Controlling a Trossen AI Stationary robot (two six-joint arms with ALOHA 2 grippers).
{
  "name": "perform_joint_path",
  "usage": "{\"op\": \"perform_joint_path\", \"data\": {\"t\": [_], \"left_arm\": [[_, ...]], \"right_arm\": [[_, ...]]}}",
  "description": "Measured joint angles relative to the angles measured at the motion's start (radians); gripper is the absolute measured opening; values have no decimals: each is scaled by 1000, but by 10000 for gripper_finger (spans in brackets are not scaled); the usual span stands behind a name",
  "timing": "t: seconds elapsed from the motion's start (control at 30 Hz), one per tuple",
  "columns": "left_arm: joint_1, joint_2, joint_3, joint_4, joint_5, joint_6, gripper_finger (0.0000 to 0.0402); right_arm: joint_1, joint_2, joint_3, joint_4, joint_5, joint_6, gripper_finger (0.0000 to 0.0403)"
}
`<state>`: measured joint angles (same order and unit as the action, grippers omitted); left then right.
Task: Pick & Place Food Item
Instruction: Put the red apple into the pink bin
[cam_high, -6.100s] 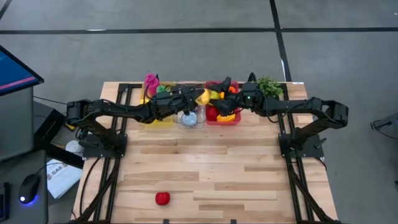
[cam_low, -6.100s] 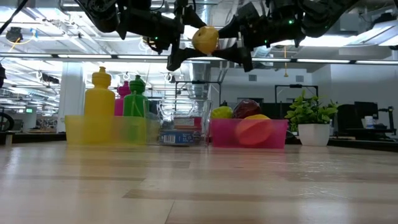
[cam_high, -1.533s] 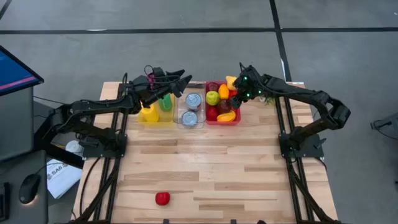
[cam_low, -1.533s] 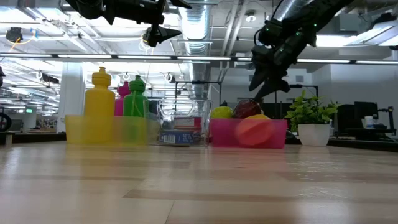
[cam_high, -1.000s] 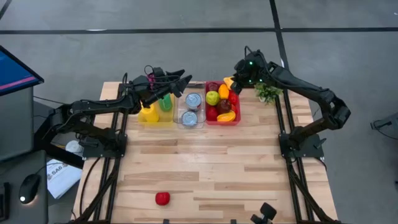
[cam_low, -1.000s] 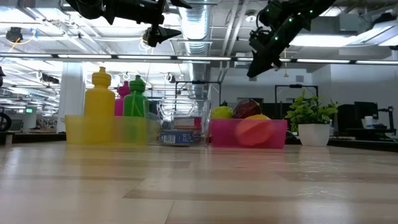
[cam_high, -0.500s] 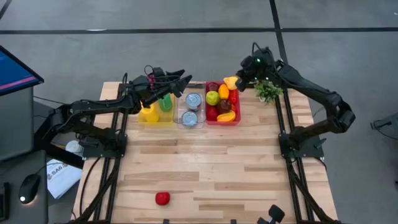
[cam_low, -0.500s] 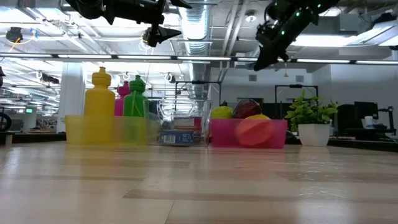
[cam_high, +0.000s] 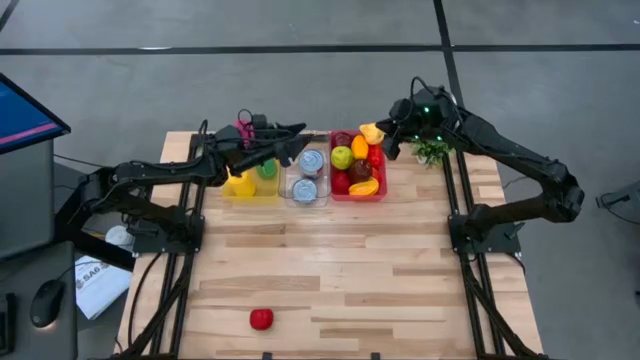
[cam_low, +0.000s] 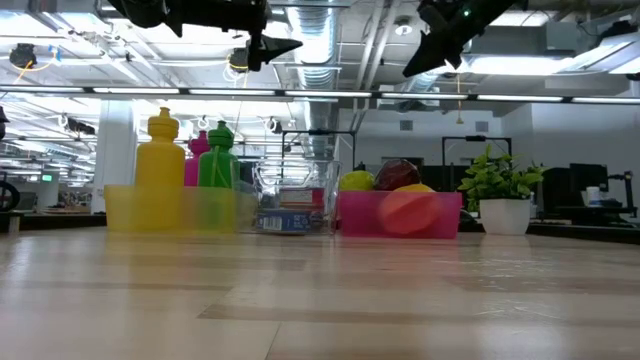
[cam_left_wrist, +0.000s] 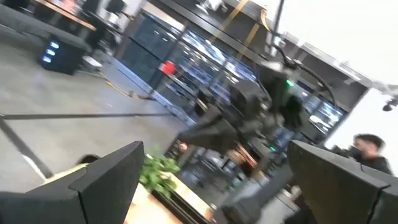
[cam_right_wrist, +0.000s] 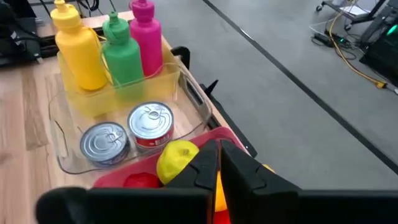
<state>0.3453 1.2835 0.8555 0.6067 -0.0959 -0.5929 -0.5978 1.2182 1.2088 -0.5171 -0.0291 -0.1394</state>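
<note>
**Both grippers raised over the back row of bins, broad bare wood in front**

The right gripper (cam_high: 385, 148) hangs in the air above the back edge of the red bin (cam_high: 340, 192), its jaws pressed together with nothing between them, as the right wrist view shows with its fingers (cam_right_wrist: 205, 163) meeting over the fruit; the left gripper (cam_high: 305, 128) is held high over the clear bin (cam_high: 318, 197) and the yellow bin (cam_high: 245, 194), its jaws spread wide and empty, the two fingers (cam_left_wrist: 102, 177) standing far apart in the left wrist view; the three bins sit side by side, touching, along the table's far edge, with a potted plant (cam_high: 432, 149) just beside the red bin at the back right corner; the red bin holds a yellow-green fruit (cam_high: 343, 156), an orange piece (cam_high: 360, 147) and other food; the clear bin holds two cans (cam_high: 309, 160); the yellow bin holds bottles (cam_high: 238, 182); a small red food item (cam_high: 261, 318) lies alone near the table's front edge, left of centre, well apart from everything; between it and the bins the table (cam_high: 380, 270) is open wood, bounded left and right by the arm frames.
</note>
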Motion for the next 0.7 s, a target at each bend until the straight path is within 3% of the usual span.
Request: {"op": "perform_joint_path", "data": {"t": [0.33,0.7], "left_arm": [[-102,0,0,-1,23,10,367],[-196,0,0,-2,-79,10,341]], "right_arm": [[33,1,0,2,0,0,8],[61,13,-2,4,0,-83,8]]}}
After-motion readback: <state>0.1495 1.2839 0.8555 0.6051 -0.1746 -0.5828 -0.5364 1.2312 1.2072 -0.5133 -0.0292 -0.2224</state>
